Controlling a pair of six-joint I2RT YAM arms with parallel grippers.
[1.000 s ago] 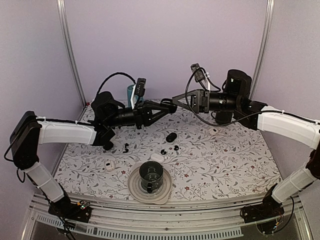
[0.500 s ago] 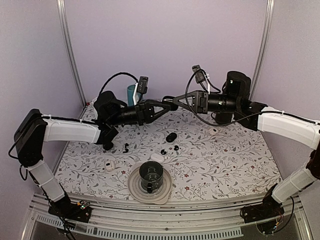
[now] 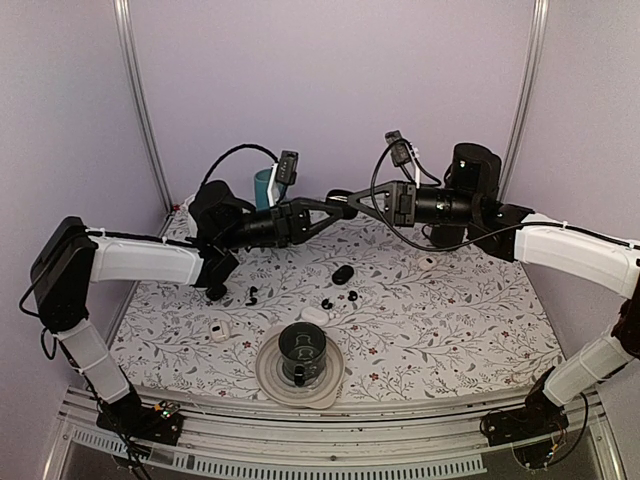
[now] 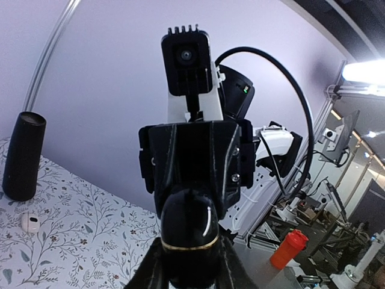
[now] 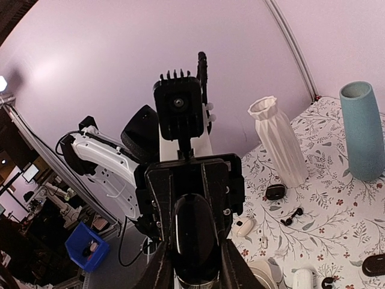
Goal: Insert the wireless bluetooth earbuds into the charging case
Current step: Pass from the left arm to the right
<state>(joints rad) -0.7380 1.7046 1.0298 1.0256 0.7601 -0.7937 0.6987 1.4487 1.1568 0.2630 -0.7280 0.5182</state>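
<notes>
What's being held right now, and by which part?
A glossy black charging case, mid-air, its opposite ends clamped by the left gripper and right gripper.

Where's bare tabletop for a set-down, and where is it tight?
Free: right-front of the table, between the plate and the right edge, nearer than the small white item. Crowded: centre, around the earbuds, white case and black case.

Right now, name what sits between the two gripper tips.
A glossy black charging case, pinched by the left gripper and the right gripper; both wrist views show it.
</notes>
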